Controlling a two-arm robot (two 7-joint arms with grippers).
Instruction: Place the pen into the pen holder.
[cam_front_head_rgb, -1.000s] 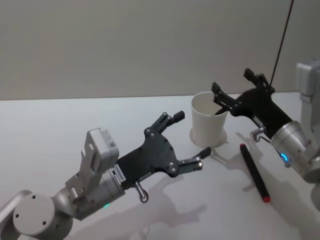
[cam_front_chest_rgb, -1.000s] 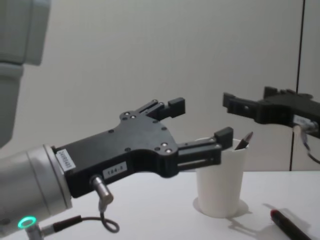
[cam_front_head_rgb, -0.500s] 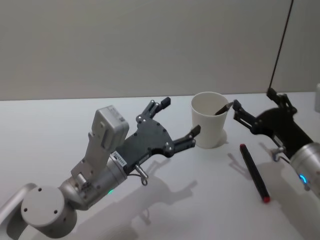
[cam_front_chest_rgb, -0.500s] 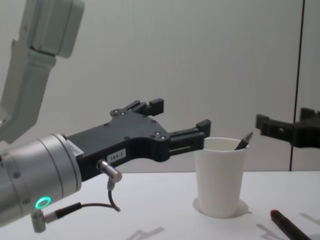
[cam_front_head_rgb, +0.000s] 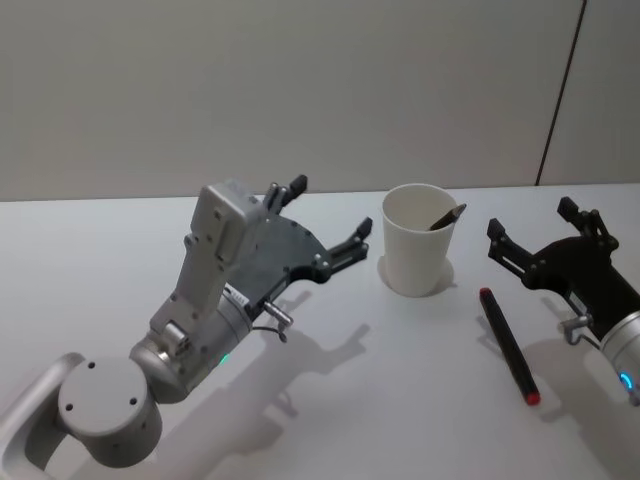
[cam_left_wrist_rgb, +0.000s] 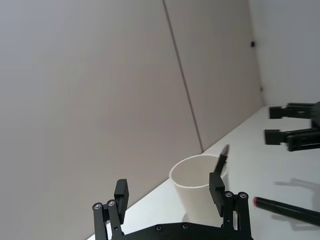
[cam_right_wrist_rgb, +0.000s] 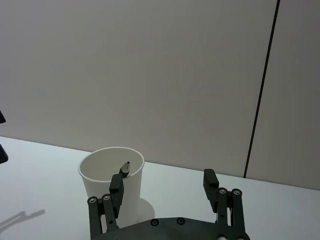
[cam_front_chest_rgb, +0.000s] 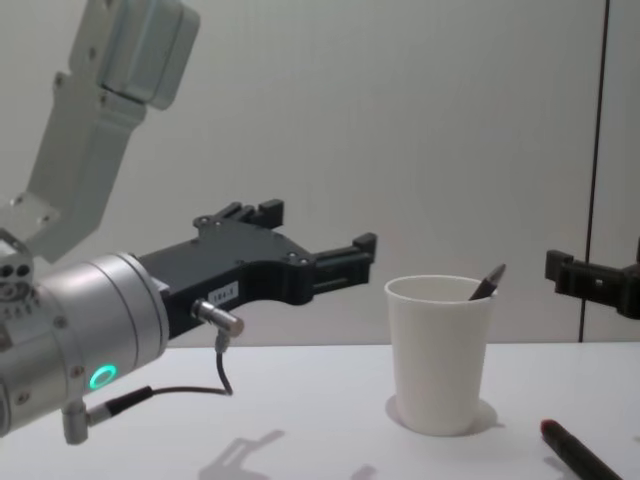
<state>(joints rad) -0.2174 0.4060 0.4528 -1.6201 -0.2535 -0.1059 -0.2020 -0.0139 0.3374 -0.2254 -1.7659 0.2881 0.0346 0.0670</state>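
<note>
Head view: the pen (cam_front_head_rgb: 446, 216) leans inside the pen holder (cam_front_head_rgb: 416, 255), the left gripper (cam_front_head_rgb: 332, 206) spread wide and empty to its left, the right gripper (cam_front_head_rgb: 530, 218) likewise to its right; chest view: a red-tipped pen (cam_front_chest_rgb: 575, 452) lies on the table right of the pen holder.

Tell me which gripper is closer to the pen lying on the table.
Right. The right gripper hangs open just right of the pen; the left gripper is to the left of the white cup.
</note>
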